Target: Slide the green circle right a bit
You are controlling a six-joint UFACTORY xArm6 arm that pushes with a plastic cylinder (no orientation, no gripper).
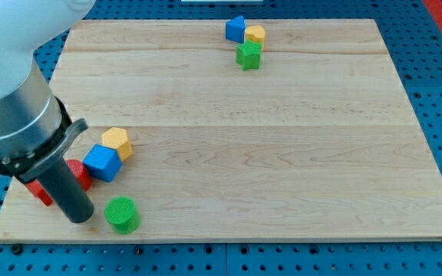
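My tip (81, 219) is down on the board near the view's bottom-left corner. No claw on this rig, just a plain rod, so nothing to open or clamp. The green circle (121, 214) sits just to the view's right of my tip, v. close; can't tell if they're touching yet, a thin gap seems to show.

Other stuff rel. to my tip: blue cube (102, 162) above and slightly right, w/ a yellow block (117, 142) touching it further up-right. A red block (77, 172) is above my tip, and another bit of red (40, 192) shows to its left, both partly hidden by the arm, shapes unclear. Far off toward the view's top right: a blue block (235, 29), a yellow block (255, 34) and a green block (249, 55) bunched together, well away from the work.

Step, as I read it: approach is done, tip lined up on the circle's left side, push not yet made.

Next move needs a short straight slide to the view's right, through the circle's centre so it doesn't spin off toward the board edge (229, 239) below. Only "a bit", so stop early. Path to the right looks free of blocks.
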